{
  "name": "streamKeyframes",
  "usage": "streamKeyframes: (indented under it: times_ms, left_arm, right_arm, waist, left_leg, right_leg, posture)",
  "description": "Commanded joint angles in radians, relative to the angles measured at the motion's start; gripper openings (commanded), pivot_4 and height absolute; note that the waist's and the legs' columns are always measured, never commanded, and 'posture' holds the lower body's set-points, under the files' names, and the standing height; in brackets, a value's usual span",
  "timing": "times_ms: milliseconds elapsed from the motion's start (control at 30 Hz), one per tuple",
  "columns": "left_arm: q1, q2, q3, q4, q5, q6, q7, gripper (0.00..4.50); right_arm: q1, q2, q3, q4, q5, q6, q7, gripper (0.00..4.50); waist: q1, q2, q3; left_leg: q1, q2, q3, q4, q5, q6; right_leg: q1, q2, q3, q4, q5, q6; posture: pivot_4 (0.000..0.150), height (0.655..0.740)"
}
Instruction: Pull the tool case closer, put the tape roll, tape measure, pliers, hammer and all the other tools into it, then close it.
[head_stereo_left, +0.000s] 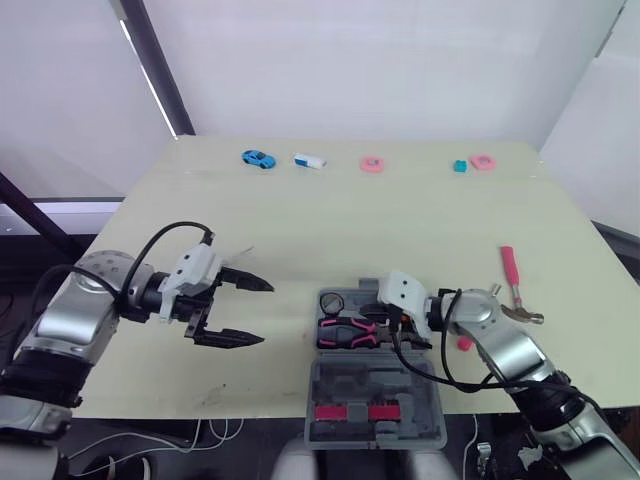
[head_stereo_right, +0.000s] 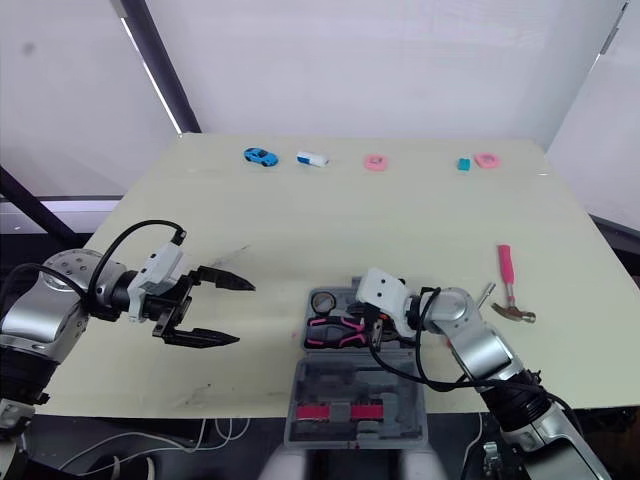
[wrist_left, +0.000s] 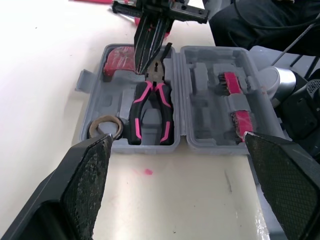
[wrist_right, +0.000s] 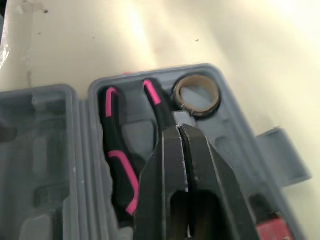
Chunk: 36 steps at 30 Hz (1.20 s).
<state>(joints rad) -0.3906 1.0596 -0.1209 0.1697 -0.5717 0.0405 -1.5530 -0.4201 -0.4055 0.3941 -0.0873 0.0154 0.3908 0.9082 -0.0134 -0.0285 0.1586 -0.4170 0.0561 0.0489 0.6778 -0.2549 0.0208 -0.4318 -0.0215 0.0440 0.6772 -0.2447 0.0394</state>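
The tool case lies open at the near edge of the table, its lid half seemingly overhanging. The pliers and tape roll sit in its far half under the right gripper, whose fingers are pressed together, empty. The left gripper hangs spread wide over bare tabletop left of the case; the hammer lies near the right edge.

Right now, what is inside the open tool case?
The tool case tray holds pink-handled pliers, a tape roll and a red item in one corner. The shut right gripper hides the tray beside the pliers' head.
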Motion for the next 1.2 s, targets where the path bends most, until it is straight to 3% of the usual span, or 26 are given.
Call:
streamKeyframes:
  times_ms: [33,500,800,900,1200]
  left_arm:
    - [-0.002,0.002,0.038,-0.01,-0.004,-0.016,-0.061,4.5]
    - [0.001,-0.015,0.045,-0.023,0.004,-0.002,-0.061,4.5]
    - [0.013,-0.013,0.046,-0.042,-0.009,0.014,-0.061,4.5]
    - [0.02,-0.012,0.049,-0.046,-0.009,0.017,-0.061,4.5]
    - [0.039,-0.018,0.067,-0.063,-0.007,0.032,-0.061,4.5]
  right_arm:
    - [-0.007,0.008,-0.002,0.033,-0.004,-0.064,-0.009,0.02]
    - [0.036,0.02,0.071,0.29,-0.088,-0.158,-0.01,0.02]
    - [0.032,0.007,0.155,0.413,-0.153,-0.078,0.047,0.02]
    - [0.031,0.007,0.183,0.453,-0.176,-0.078,0.055,0.02]
    - [0.022,0.049,0.213,0.508,-0.186,-0.065,0.086,0.02]
  waist:
    - [0.0,0.0,0.0]
    - [-0.002,0.0,-0.001]
    - [-0.001,-0.002,-0.008]
    - [0.0,-0.002,-0.016]
    - [0.001,-0.006,-0.032]
  left_leg:
    - [0.0,0.0,0.0,0.0,0.0,0.0]
    - [0.003,0.001,0.0,0.0,0.0,0.0]
    - [0.007,0.001,0.0,0.0,0.0,0.0]
    - [0.023,0.001,0.001,-0.004,0.0,0.0]
    - [0.036,0.002,0.001,-0.01,0.0,0.0]
  right_leg:
    - [0.0,0.0,0.0,0.0,0.0,0.0]
    - [0.001,0.001,0.001,0.001,0.0,0.0]
    - [0.006,0.001,0.001,0.001,0.0,-0.001]
    - [0.021,0.001,0.001,-0.003,-0.004,-0.005]
    - [0.03,0.001,0.001,-0.006,-0.008,-0.006]
  posture:
    - [0.15,0.74]
    - [0.15,0.74]
    - [0.15,0.74]
    - [0.15,0.74]
    - [0.15,0.74]
